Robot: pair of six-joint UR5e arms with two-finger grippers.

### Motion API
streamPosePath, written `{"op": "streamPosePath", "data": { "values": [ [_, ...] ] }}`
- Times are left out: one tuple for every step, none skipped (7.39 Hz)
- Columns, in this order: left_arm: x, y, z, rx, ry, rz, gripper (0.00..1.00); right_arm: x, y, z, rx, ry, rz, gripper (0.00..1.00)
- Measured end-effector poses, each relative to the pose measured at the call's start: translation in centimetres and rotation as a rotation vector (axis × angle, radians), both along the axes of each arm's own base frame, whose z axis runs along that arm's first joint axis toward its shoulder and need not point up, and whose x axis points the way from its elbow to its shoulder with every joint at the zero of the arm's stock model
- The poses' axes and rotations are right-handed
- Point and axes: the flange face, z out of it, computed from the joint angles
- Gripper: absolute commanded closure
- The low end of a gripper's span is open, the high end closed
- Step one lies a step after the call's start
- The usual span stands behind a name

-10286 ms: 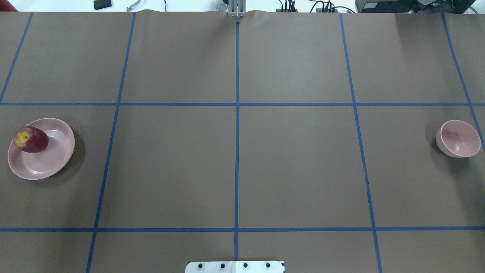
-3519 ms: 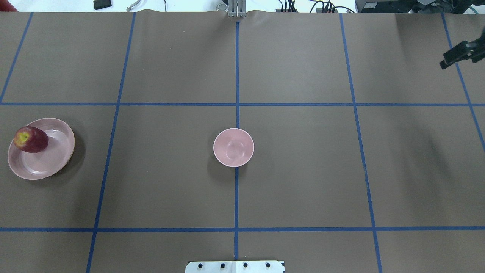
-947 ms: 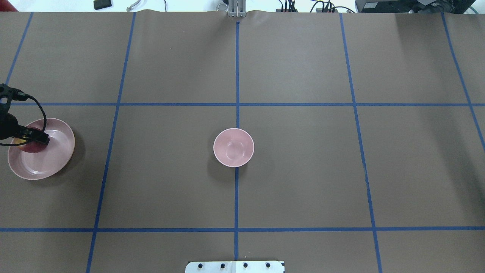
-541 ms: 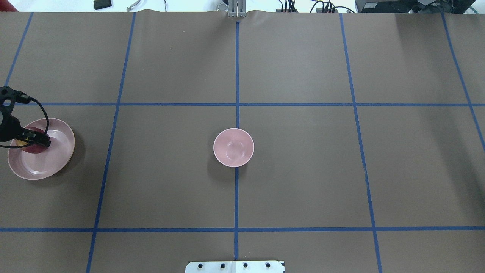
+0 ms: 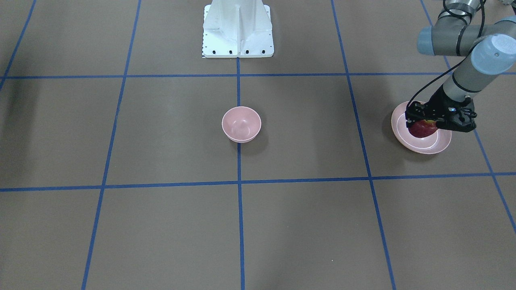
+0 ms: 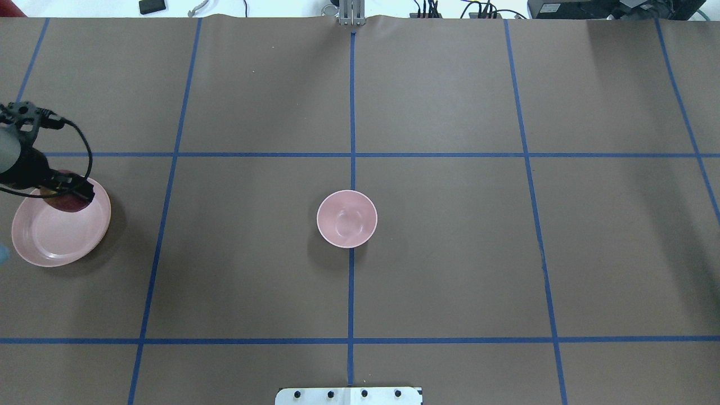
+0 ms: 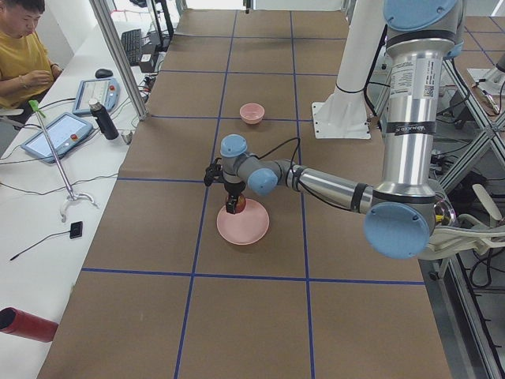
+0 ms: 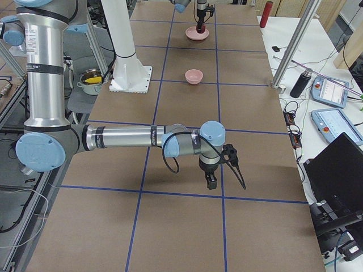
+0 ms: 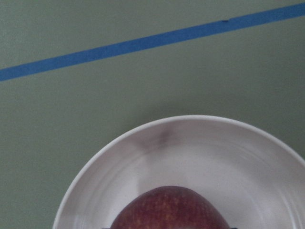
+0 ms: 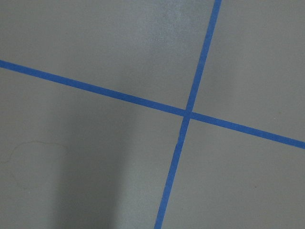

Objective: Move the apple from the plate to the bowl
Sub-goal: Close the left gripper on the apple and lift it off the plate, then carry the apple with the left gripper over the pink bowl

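Observation:
The dark red apple [image 5: 421,129] is held between the fingers of my left gripper [image 5: 428,122], which is shut on it just above the wide pale pink plate [image 5: 428,147]. In the overhead view the gripper [image 6: 68,194] and apple [image 6: 67,204] hang over the plate's [image 6: 53,239] far edge. The left wrist view shows the apple's top [image 9: 169,210] over the plate [image 9: 224,152]. The small deep pink bowl [image 6: 346,218] stands empty at the table's centre. My right gripper [image 8: 211,181] shows only in the exterior right view, low over bare table; I cannot tell if it is open or shut.
Brown table cover with blue tape grid lines [image 6: 352,112]. The robot's white base [image 5: 238,28] stands at the table's edge. An operator [image 7: 24,47] sits by a side table with tablets and a bottle [image 7: 102,120].
My left gripper has risen with the apple in it and shifted toward the plate's far, inner edge. The apple is off its earlier spot on the plate. The bowl has moved from the table's right side to the centre.

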Motion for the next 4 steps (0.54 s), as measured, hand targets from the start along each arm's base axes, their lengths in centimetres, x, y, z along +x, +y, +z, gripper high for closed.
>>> {"op": "streamPosePath", "data": {
  "values": [
    [1.4,-1.9,-6.5,-0.025,-0.009,-0.007,1.00,0.0,0.0,0.0,-0.001,-0.001,0.000,0.00],
    [3.4,-3.4,-13.1,-0.055,-0.007,-0.026,1.00,0.0,0.0,0.0,-0.001,-0.001,0.000,0.00],
    [6.3,-3.7,-18.9,-0.093,0.011,-0.052,1.00,0.0,0.0,0.0,-0.001,-0.001,0.001,0.00],
    [10.1,-3.2,-23.7,-0.136,0.036,-0.073,1.00,0.0,0.0,0.0,-0.001,-0.001,0.001,0.00]
  ]
}}
